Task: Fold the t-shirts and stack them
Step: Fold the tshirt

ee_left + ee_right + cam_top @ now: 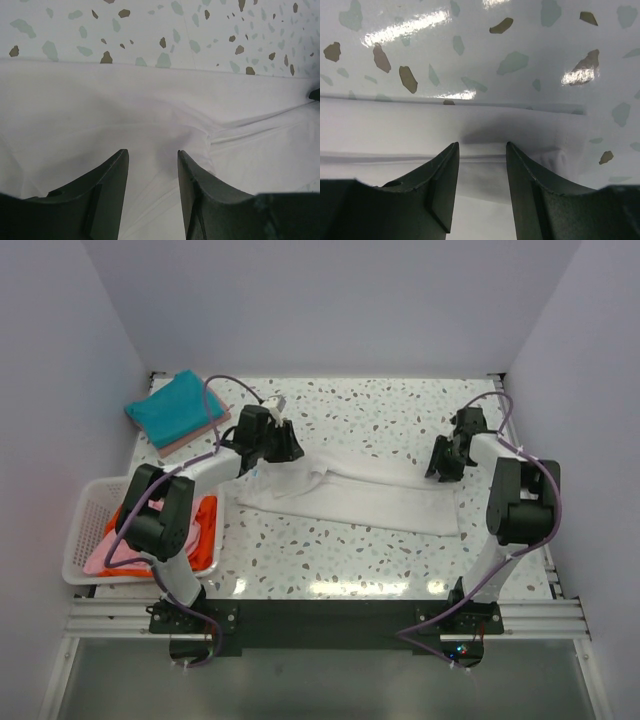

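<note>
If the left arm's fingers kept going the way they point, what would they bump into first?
The white shirt. The left fingers point down at it, spread apart, and the table lies under the cloth. How near they are is hard to judge.

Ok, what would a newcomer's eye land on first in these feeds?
The white t-shirt stretched across mid-table, with the left gripper open over its left end and the right gripper open at its right end. Next, the teal t-shirt folded on a pink one in the far left corner, and the white basket holding orange cloth at the near left.
</note>
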You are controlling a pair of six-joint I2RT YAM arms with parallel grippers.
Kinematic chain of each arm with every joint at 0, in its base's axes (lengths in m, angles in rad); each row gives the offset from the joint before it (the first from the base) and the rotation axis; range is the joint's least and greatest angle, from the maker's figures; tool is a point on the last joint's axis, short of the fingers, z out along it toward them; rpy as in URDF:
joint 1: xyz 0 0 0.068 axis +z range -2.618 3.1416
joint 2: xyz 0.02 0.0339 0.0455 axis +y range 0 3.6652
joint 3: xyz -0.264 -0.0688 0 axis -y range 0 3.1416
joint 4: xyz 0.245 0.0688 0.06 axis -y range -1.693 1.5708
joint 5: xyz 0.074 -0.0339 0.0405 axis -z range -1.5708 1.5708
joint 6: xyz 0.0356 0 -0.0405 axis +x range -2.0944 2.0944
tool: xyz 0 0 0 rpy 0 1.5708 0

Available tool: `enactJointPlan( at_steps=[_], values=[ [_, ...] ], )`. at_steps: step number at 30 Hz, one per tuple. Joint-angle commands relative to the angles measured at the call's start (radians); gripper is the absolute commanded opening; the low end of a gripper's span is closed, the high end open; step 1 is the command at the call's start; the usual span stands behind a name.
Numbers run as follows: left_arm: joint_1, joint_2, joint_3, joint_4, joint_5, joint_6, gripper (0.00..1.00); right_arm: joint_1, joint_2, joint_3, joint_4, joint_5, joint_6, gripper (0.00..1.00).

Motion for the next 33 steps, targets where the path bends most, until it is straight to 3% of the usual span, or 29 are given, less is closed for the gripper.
enactJointPlan(
  at_steps=[1,33],
  values=[
    [0.0,-0.043,-0.027,0.044,-0.009,-0.014,0.49,0.01,-0.065,-0.023,-0.048,0.014,-0.021,0.46],
    [0.0,-0.072,-0.087,0.036,-0.021,-0.006,0.49,0.028,-0.249,-0.149,-0.176,0.02,0.011,0.45]
  ],
)
